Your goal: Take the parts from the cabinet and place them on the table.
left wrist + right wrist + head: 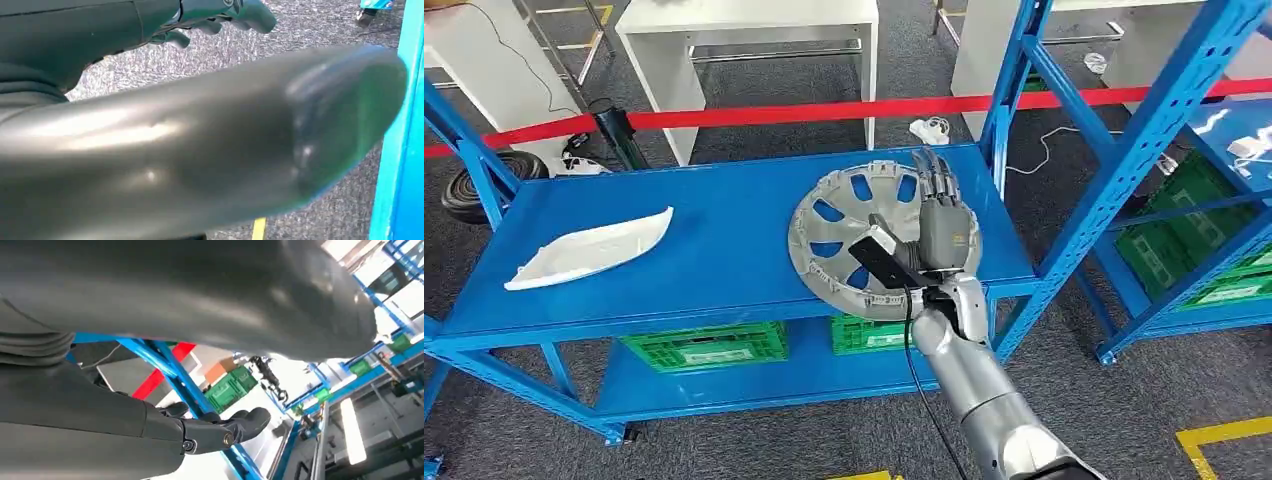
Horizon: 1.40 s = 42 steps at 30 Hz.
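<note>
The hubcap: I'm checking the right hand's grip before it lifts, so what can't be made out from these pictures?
- Head view: the right hand lies over the hubcap, hiding any contact underneath; a grip cannot be confirmed.
- Right wrist view: the thick thumb blocks the hubcap; the dark fingers show against the blue rack.
- Left wrist view: the left hand is close and blurred; whether it holds anything is unclear.
</note>
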{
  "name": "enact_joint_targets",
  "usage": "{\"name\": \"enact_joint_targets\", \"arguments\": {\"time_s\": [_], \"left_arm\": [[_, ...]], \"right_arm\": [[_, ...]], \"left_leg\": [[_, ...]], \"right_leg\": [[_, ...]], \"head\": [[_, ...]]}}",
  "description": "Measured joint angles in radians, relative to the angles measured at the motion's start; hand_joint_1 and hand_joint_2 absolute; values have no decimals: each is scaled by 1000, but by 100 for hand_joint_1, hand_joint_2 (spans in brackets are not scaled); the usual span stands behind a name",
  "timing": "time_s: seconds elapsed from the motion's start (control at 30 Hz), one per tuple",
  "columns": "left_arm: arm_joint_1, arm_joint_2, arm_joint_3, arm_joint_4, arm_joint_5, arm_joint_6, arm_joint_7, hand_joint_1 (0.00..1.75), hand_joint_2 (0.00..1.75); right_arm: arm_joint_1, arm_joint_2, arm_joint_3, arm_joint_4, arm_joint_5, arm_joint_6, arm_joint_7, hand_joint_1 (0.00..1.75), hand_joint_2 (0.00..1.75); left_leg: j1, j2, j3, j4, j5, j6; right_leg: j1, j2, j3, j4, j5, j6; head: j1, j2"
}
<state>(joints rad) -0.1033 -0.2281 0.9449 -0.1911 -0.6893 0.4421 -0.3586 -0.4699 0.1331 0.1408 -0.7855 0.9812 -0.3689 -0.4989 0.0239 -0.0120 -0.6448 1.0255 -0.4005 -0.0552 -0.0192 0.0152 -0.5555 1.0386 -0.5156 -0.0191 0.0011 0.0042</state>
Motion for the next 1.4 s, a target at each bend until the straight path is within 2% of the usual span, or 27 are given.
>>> {"name": "enact_joint_targets", "arguments": {"time_s": [0.03, 0.07, 0.13, 0.2, 0.27, 0.33, 0.37, 0.4, 0.53, 0.57, 0.63, 0.67, 0.7, 0.77, 0.8, 0.83, 0.87, 0.9, 1.0, 1.03, 1.1, 1.17, 1.2, 1.23, 1.3, 1.33, 1.4], "left_arm": [[0, 0, 0, 0, -1, 1, -2, 0, 0], [1, 1, 0, 0, -2, 2, -2, 0, 0], [-1, 1, 0, 0, -2, 2, -3, 0, 0], [0, 2, 0, 0, -2, 2, -3, 0, 0], [0, 3, 0, 0, -2, 2, -3, 0, 0], [-2, 4, 0, 0, -2, 2, -4, 0, 0], [-4, 6, 0, -1, -2, 2, -5, 0, 0], [-4, 6, 0, -1, -2, 3, -5, 0, 0], [-3, 6, 0, -1, -2, 7, -5, 0, 0], [-4, 6, 0, -1, -2, 11, -6, 0, 0], [-3, 7, 0, -1, -2, 19, -5, 0, 0], [-2, 8, 0, -1, 1, 23, -5, 0, 0], [-2, 9, 0, -1, 3, 25, -4, 0, 0], [0, 11, 1, -1, 3, 25, -5, 0, 0], [2, 12, 1, -1, 3, 25, -6, 0, 0], [2, 13, 1, -1, 1, 26, -7, 0, 0], [3, 13, 1, -1, -1, 27, -8, 0, 0], [3, 13, 1, 0, -2, 29, -8, 0, 0], [3, 13, 1, 0, -3, 43, -9, 0, 0], [3, 13, 1, 0, -2, 43, -12, 0, 0], [2, 13, 1, 0, -3, 43, -13, 0, 0], [3, 13, 1, 0, -3, 43, -13, 0, 0], [4, 13, 1, 0, -3, 43, -13, 0, 0], [4, 13, 1, 0, -3, 43, -13, 0, 0], [5, 14, 1, 0, -3, 39, -10, 0, 0], [6, 15, 1, 0, -3, 34, -6, 0, 0], [9, 17, 1, 0, -3, 26, 4, 0, 0]], "right_arm": [[-1, 0, 0, 3, -6, 2, -5, 0, 0], [0, 0, 0, 6, -8, 3, -9, 0, 0], [2, 0, 0, 13, -12, 3, -11, 0, 0], [7, 0, 0, 18, -14, 3, -10, 0, 0], [11, 0, 0, 24, -16, 3, -10, 0, 0], [11, 0, 0, 26, -17, 3, -10, 0, 0], [11, 0, -1, 26, -18, 2, -10, 0, 0], [11, 0, -1, 26, -18, 2, -10, 0, 0], [12, -1, -3, 30, -18, 1, -11, 0, 0], [11, -1, -3, 32, -18, 1, -12, 0, 0], [10, -1, -3, 42, -16, -6, -13, 0, 0], [10, -1, -3, 49, -14, -7, -14, 0, 0], [10, -1, -3, 58, -13, -9, -14, 0, 0], [8, -1, -3, 73, -13, -12, -15, 0, 0], [4, -1, -3, 80, -14, -16, -15, 0, 0], [-1, -1, -3, 84, -15, -19, -16, 0, 0], [-8, -1, -3, 87, -17, -22, -17, 0, 0], [-12, -1, -3, 88, -18, -24, -19, 0, 0], [-14, -2, -3, 97, -18, -13, -17, 0, 0], [-17, -2, -3, 98, -16, -7, -18, 0, 0], [-20, -2, -3, 103, -11, 3, -15, 0, 0], [-20, -2, -3, 110, -7, 7, -13, 0, 0], [-20, -2, -3, 113, -6, 8, -11, 0, 0], [-20, -2, -3, 116, -5, 11, -11, 0, 0], [-20, -2, -3, 123, 9, 46, -9, 0, 0], [-20, -4, -3, 129, 18, 62, -9, 0, 175], [-23, -15, -3, 145, 24, 92, -10, 0, 175]], "left_leg": [[2, 3, -6, 12, -23, -3], [2, 7, -25, 54, -75, -4], [1, 7, -78, 220, -182, -11], [1, 7, -94, 319, -211, -9], [-2, 7, -33, 259, -163, -2], [-8, 7, 97, 75, -113, 15], [-13, 6, 143, -2, -148, 23], [-17, 6, 150, -7, -137, 20], [-13, 10, 127, -21, -105, 50], [-13, 11, 114, -21, -94, 58], [-14, 14, 84, -20, -72, 66], [-14, 15, 70, -19, -62, 68], [-15, 15, 55, -16, -52, 68], [-15, 15, 26, -9, -35, 65], [-15, 15, 8, -3, -26, 61], [-15, 15, -4, 3, -19, 58], [-15, 15, -13, 10, -13, 53], [-18, 15, -20, 14, -6, 46], [-16, 16, -20, -2, 5, 30], [-17, 16, -21, -3, -24, 43], [-19, 15, -22, -6, -35, 50], [-19, 14, -23, -20, 13, 56], [-18, 13, -23, -29, 57, 48], [-16, 12, -23, -34, 42, 32], [-16, 12, -26, -37, 56, 26], [-15, 12, -27, -37, 57, 25], [-15, 12, -27, -37, 57, 24]], "right_leg": [[-2, -3, -6, -1, 8, -11], [-2, -4, -15, -1, 16, -19], [1, -5, -38, -1, 34, -22], [7, -7, -61, 0, 50, -23], [10, -8, -80, 1, 65, -22], [12, -7, -93, 1, 80, -16], [15, -7, -98, 1, 86, -10], [14, -8, -97, -3, 94, -3], [14, -7, -104, -14, 111, 23], [10, -9, -121, 13, 68, 27], [10, -10, -170, 161, -55, 37], [10, -10, -190, 237, -91, 40], [10, -10, -198, 291, -100, 41], [9, -11, -162, 284, -50, 40], [9, -11, -100, 207, -5, 37], [10, -11, -35, 121, 12, 33], [11, -11, 23, 32, -21, 27], [19, -10, 49, -18, -38, 18], [21, -9, 35, -25, -29, 1], [20, -10, 31, -27, -26, 14], [20, -10, 24, -27, -12, -2], [23, -11, 17, -26, -3, -9], [24, -11, 14, -24, -1, -11], [24, -11, 10, -24, 4, -12], [24, -11, 4, -23, 6, -14], [24, -11, 4, -23, 6, -14], [24, -11, 4, -23, 6, -14]], "head": [[0, 0], [-2, 0], [-3, 0], [-4, 0], [-3, 0], [-3, 0], [-3, 0], [-1, 0], [-4, 0], [-3, 0], [-1, 0], [-1, 0], [-1, 0], [0, 0], [0, 0], [1, 0], [0, 0], [-1, 0], [7, 0], [7, 0], [4, 0], [4, 0], [5, 0], [5, 0], [5, 0], [5, 0], [4, 0]]}}
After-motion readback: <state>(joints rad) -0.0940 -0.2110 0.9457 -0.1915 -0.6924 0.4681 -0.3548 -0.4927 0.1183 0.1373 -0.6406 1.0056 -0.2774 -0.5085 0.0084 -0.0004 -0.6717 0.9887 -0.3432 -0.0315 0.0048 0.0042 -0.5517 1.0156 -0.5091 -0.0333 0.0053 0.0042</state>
